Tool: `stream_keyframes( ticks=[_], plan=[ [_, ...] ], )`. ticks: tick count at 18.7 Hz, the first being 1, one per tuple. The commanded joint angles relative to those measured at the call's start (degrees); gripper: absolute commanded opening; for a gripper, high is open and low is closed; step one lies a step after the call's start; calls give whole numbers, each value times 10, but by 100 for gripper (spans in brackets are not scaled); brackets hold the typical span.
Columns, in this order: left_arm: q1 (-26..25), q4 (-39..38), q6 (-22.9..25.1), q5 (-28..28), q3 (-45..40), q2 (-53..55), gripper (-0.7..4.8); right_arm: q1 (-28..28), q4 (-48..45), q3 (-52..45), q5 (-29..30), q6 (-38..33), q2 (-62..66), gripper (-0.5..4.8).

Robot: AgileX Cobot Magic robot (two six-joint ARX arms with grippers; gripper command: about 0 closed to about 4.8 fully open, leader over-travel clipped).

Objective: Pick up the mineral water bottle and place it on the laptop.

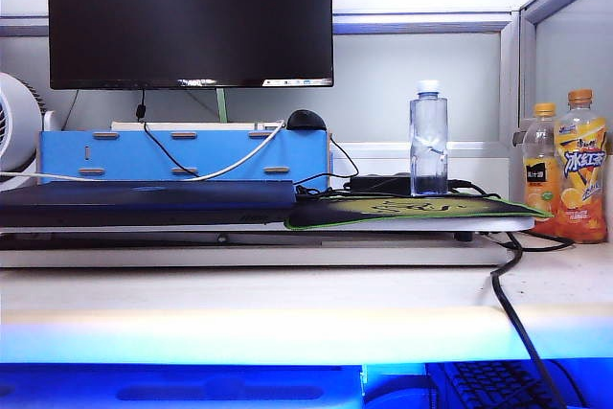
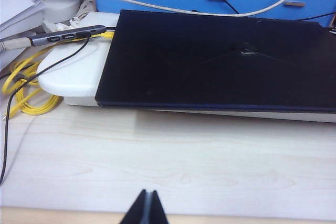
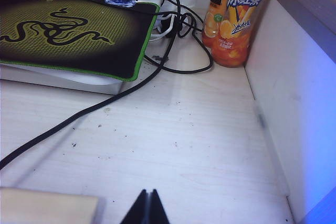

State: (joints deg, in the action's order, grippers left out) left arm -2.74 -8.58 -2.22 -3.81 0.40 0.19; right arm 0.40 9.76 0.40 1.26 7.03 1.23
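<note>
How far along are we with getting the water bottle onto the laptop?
Nothing is done yet. The mineral water bottle stands upright at the back of the mouse pad, beside the laptop, whose lid is bare. Nothing is in hand: the left gripper and right gripper are both shut and empty over the desk. Reaching, gripping, carrying and placing are all left.
</note>
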Motion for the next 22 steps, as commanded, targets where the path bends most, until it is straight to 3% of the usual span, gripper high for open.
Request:
stream_keyframes(
  ticks=[1,7,10,15,17,19,21,22],
  plan=[
    [0,0,1,-1,0,-1,-2,0,-2,-1,1,-3,0,0],
    [0,0,1,-1,0,-1,-2,0,-2,-1,1,-2,0,0],
    [0,0,1,-1,0,-1,-2,0,-6,-1,-2,85,0,0],
    [0,0,1,-1,0,-1,-2,0,-7,-1,1,78,0,0],
    [0,0,1,-1,0,-1,-2,0,-21,-1,50,6,0,0],
    [0,0,1,-1,0,-1,-2,0,-72,-1,138,-181,0,0],
    [0,0,1,-1,0,-1,-2,0,-159,-1,174,-352,0,0],
    [0,0,1,-1,0,-1,-2,0,-196,1,180,-403,0,0]
  ],
)
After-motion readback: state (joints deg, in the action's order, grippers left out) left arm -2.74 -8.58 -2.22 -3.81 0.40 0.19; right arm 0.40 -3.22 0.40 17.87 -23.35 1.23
